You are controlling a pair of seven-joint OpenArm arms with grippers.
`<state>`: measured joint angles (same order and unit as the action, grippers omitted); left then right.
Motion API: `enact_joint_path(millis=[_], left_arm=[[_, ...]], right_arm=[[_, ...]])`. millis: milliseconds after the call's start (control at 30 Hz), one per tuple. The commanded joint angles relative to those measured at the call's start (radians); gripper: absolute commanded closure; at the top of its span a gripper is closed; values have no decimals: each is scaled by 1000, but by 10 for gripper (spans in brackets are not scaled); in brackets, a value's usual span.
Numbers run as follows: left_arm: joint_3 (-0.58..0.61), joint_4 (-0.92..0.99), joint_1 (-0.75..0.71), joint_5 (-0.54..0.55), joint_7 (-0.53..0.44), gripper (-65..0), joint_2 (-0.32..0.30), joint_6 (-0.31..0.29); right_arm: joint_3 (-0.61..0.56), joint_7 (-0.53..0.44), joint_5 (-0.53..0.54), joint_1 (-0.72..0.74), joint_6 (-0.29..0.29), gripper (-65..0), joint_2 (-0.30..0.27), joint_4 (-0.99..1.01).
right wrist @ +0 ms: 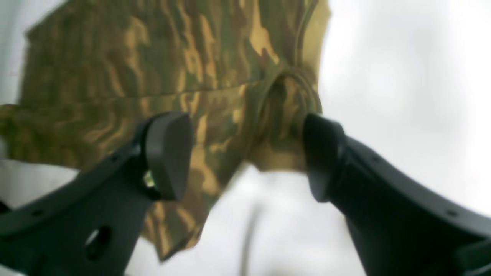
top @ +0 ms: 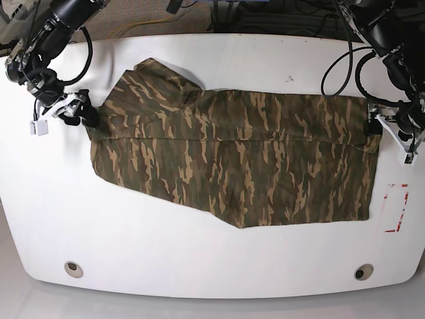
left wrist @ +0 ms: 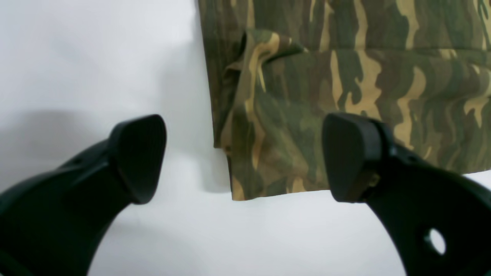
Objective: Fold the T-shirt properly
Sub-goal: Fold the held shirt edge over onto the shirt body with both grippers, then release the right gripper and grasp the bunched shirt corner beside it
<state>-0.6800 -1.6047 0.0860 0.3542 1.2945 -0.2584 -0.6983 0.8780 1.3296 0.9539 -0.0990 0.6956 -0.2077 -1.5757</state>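
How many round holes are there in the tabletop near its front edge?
2: one hole at the table's front left in the base view, one at the front right. None seem hidden.

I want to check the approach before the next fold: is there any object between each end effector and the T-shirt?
Nothing visible is in the way. The left end effector is open at the T-shirt edge, and the right end effector is open at the opposite edge. Only bare white table surrounds the cloth.
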Motion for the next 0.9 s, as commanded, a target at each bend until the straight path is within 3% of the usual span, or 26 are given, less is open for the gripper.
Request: enact_joint_path(millis=[0, 167, 400, 567, 867], left_arm=[[-4, -19, 11, 19, -3, -583, -40, 0], [-10, -64, -53, 27, -5, -581, -78, 0], [-11, -99, -180, 130, -40, -579, -135, 0], [3, -98, -237, 127, -134, -579, -134, 0], [84, -98, -234, 125, -198, -579, -132, 0]], right_arm=[[2, -8, 66, -29, 3, -438, -12, -15], [-4, -8, 124, -144, 3, -438, -5, -15], [-9, -8, 169, -210, 3, -442, 40, -16], [-81, -5, 173, -210, 3, -439, 44, -16], [-132, -3, 181, -207, 3, -438, 93, -50]])
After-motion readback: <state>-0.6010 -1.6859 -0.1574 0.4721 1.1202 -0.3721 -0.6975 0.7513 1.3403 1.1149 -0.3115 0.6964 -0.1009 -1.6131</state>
